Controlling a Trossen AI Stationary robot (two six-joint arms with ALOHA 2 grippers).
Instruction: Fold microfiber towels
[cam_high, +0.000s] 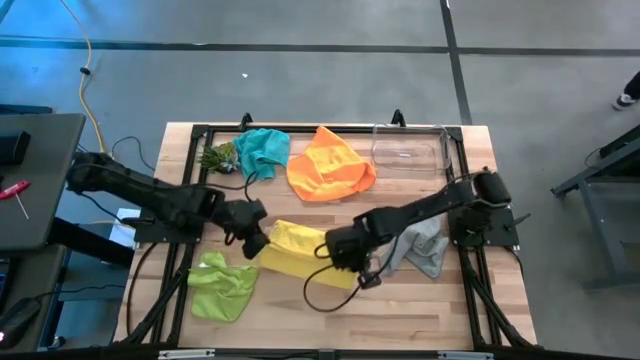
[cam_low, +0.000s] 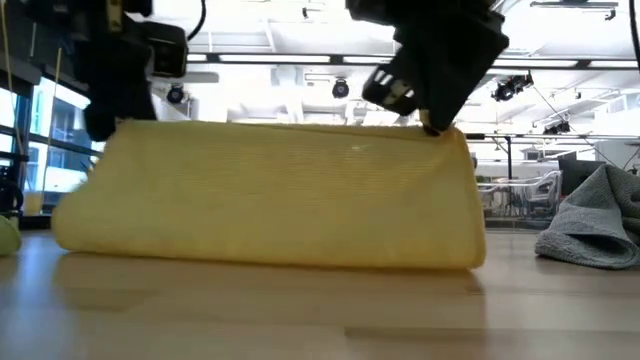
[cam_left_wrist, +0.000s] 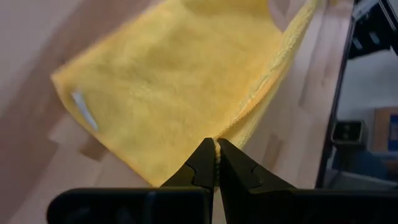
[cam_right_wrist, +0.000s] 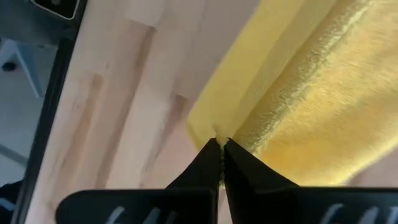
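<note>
I see both grippers, left (cam_left_wrist: 216, 151) and right (cam_right_wrist: 219, 149), pinched on the soft yellow microfiber towel (cam_high: 290, 250); its far fold is hidden in the low view.

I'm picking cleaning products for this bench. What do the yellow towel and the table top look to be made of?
The yellow towel looks like soft microfiber: fine fuzzy pile, matte, a stitched edge, draping limply where both grippers hold it. The table top looks like pale butcher-block wood: glued strips with visible grain and a smooth, slightly satin finish, possibly sealed.
</note>
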